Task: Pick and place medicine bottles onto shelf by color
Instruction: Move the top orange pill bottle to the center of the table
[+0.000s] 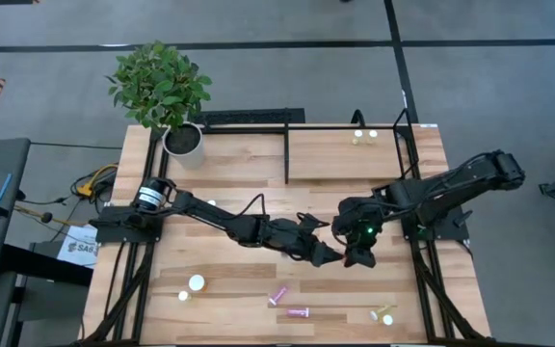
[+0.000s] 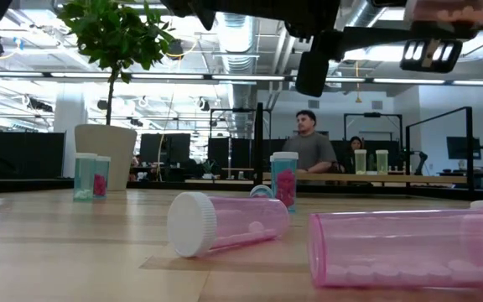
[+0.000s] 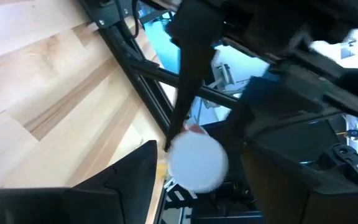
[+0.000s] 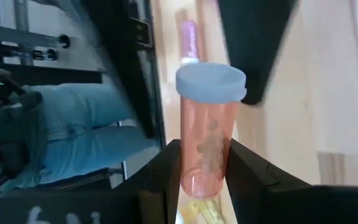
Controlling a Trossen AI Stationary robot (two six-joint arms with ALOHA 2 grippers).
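Handover in mid-air over the bench: the bottle lies between your two grippers, cap toward the left one.

Start from the plank-topped wooden bench (image 1: 258,183): the black-framed light-wood shelf (image 1: 345,159) sits at its far edge, nearer your right arm, with two small pale bottles (image 1: 364,137) already standing on it. Both arms meet above the bench's middle. Your right gripper (image 4: 205,177) is clenched on the base of a translucent salmon-pink medicine bottle with a white cap (image 4: 209,130), whose long axis runs straight out from those fingers. Your left gripper (image 3: 188,165) faces that white cap end-on, just beside it, fingers spread and not yet on it. Judge the next closure along that axis. Smaller pink bottles (image 1: 287,304) lie on their sides near the front edge.
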